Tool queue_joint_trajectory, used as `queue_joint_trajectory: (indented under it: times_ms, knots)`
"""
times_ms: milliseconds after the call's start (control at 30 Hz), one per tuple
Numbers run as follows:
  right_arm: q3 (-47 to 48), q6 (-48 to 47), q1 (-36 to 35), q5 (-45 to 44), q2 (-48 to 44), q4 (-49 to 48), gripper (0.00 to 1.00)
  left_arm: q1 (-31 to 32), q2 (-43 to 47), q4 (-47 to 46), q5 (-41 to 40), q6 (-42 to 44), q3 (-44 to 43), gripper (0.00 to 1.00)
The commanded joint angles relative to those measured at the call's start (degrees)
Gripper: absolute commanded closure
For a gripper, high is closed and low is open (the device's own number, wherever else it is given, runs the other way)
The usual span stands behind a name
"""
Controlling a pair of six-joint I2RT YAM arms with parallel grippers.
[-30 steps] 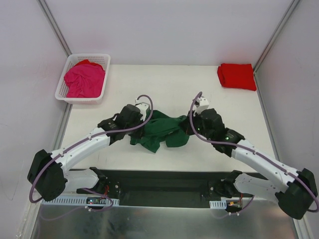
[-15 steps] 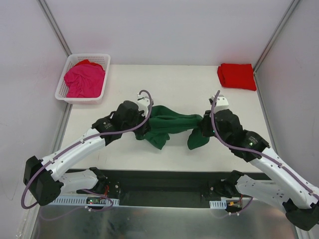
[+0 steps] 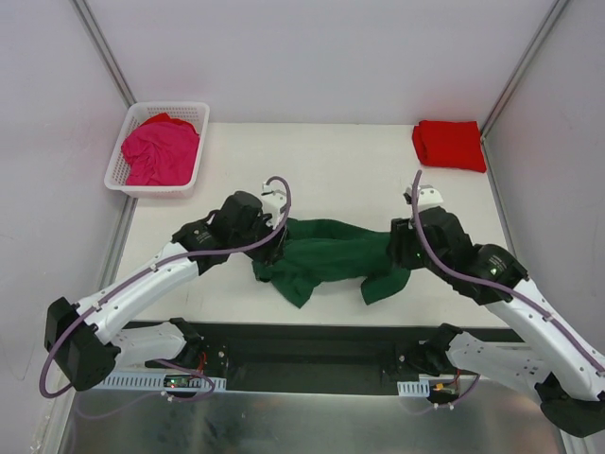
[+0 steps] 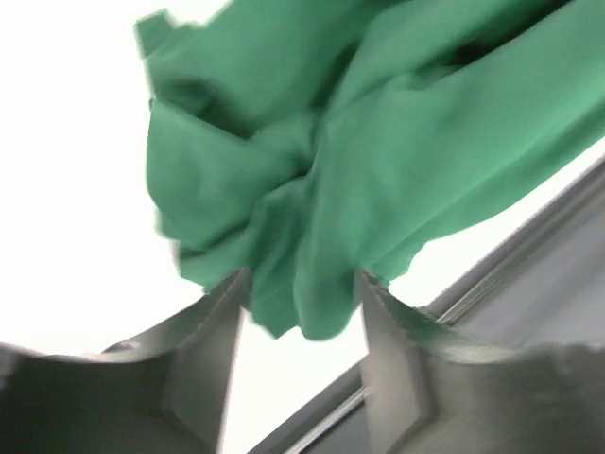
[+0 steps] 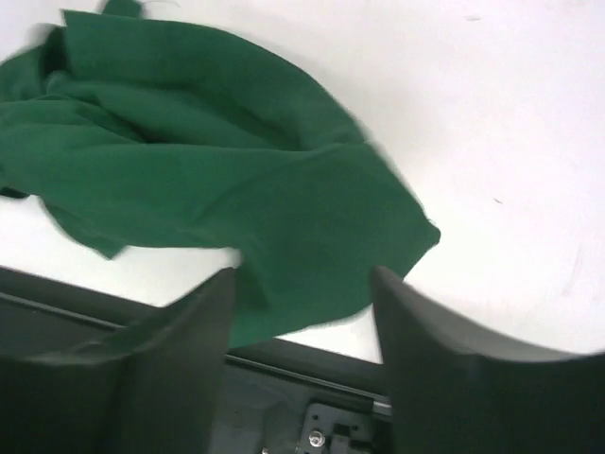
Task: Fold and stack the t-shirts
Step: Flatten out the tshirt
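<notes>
The dark green t-shirt [image 3: 326,253] lies crumpled and stretched sideways on the white table, near its front edge. My left gripper [image 3: 274,244] hovers at the shirt's left end. Its jaws stand open, with a fold of green cloth [image 4: 378,142] loose between the fingertips of the left gripper [image 4: 301,284]. My right gripper [image 3: 397,253] is over the shirt's right end. In the right wrist view the right gripper [image 5: 302,279] is open above the flat cloth [image 5: 189,180]. A folded bright red t-shirt [image 3: 449,144] sits at the back right. The magenta pink t-shirt [image 3: 161,151] is in the basket.
The white lattice basket [image 3: 189,107] stands at the table's back left corner. A black base rail [image 3: 312,355] runs along the near edge just below the green shirt. Grey enclosure walls close in the left, right and back sides.
The right arm drew away to the right, pulling the bunched green shirt out sideways. Both grippers, shut on the cloth before, have now opened, and the shirt has dropped onto the table.
</notes>
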State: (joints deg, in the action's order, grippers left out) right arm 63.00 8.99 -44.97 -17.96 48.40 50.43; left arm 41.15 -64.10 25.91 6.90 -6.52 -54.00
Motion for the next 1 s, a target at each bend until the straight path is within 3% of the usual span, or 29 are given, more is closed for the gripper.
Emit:
queue_joint_trajectory:
  times_ms: [0, 33, 100, 200, 633, 867, 967]
  knots:
    - [-3.5, -2.6, 0.8, -8.2, 1.2, 4.5, 0.24, -1.0, -5.2, 7.0, -9.8, 2.0, -2.3, 0.38]
    - [-4.4, -2.6, 0.8, -8.7, 1.4, 2.8, 0.12, -1.0, -7.3, 7.1, -11.1, 1.9, -2.9, 0.34]
    - [-6.0, -2.0, 0.8, -8.6, 2.3, 1.3, 0.02, -0.9, -8.7, 7.2, -12.1, 1.3, -4.4, 0.23]
    - [-6.8, -0.9, 0.8, -8.9, 2.8, -0.2, 0.04, -0.5, -9.9, 7.0, -13.1, 1.0, -5.9, 0.14]
    - [-14.6, 4.1, 0.8, -5.8, 1.6, -3.4, 0.04, 7.3, -7.4, 2.5, -10.4, -2.6, -5.7, 0.14]
    - [-14.4, 5.2, 0.7, -8.0, -0.9, -2.4, 0.04, 14.7, -13.5, -3.7, -8.7, -5.9, -7.6, 0.27]
    - [-14.5, 5.8, 0.7, -8.8, -2.4, -1.7, 0.04, 16.3, -17.9, -6.2, -8.1, -6.9, -8.1, 0.56]
